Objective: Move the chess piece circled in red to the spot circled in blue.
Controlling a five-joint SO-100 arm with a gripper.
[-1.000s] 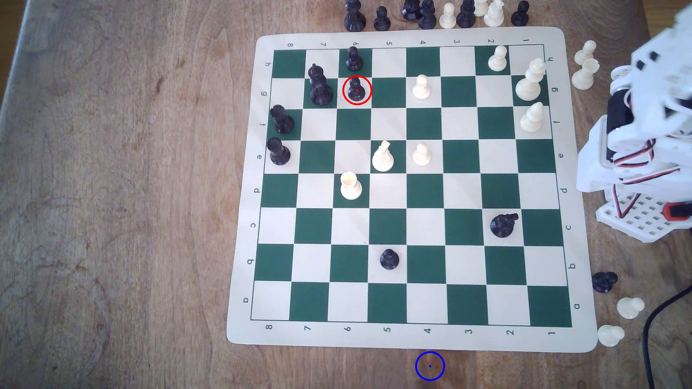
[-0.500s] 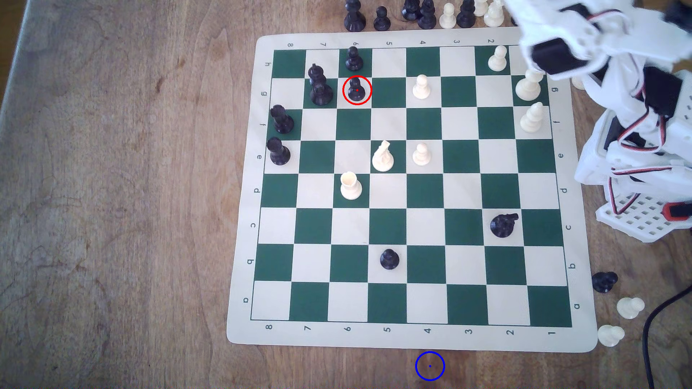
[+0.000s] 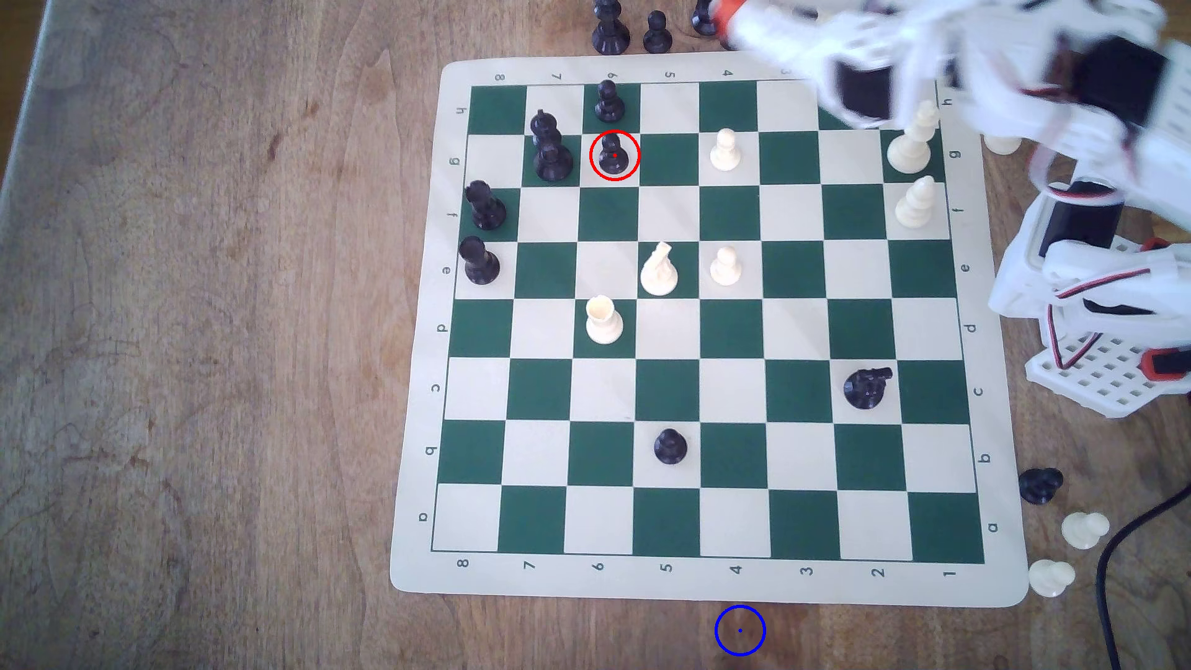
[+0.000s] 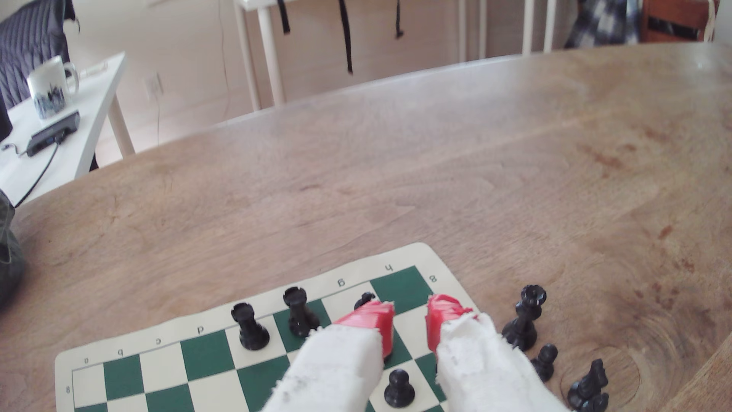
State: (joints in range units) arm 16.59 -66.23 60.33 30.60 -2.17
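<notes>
My gripper (image 4: pixel 410 323) stood open, its two red-tipped fingers (image 4: pixel 372 321) parted with a clear gap between them and nothing held. In the wrist view a black pawn (image 4: pixel 399 387) stood on the board (image 4: pixel 119 356) below that gap, touching neither finger; I could not tell whether it was the ringed one. In the exterior view my arm (image 3: pixel 967 71) reached in blurred from the exterior view's right, stretched over the board's far edge, with the orange-red gripper tip (image 3: pixel 728 16) near the loose pieces beyond the board (image 3: pixel 412 451).

The pawn (image 3: pixel 613 156) in the red ring stood upright on its square in row g, just beside a tall black piece (image 3: pixel 551 151) on the exterior view's left and right below another black pawn (image 3: pixel 608 103). It was well apart from my gripper tip. The spot (image 3: pixel 740 631), a blue ring on bare tabletop (image 3: pixel 193 322), lay just off the board's near edge, with nothing on it, far across the board from the pawn.
</notes>
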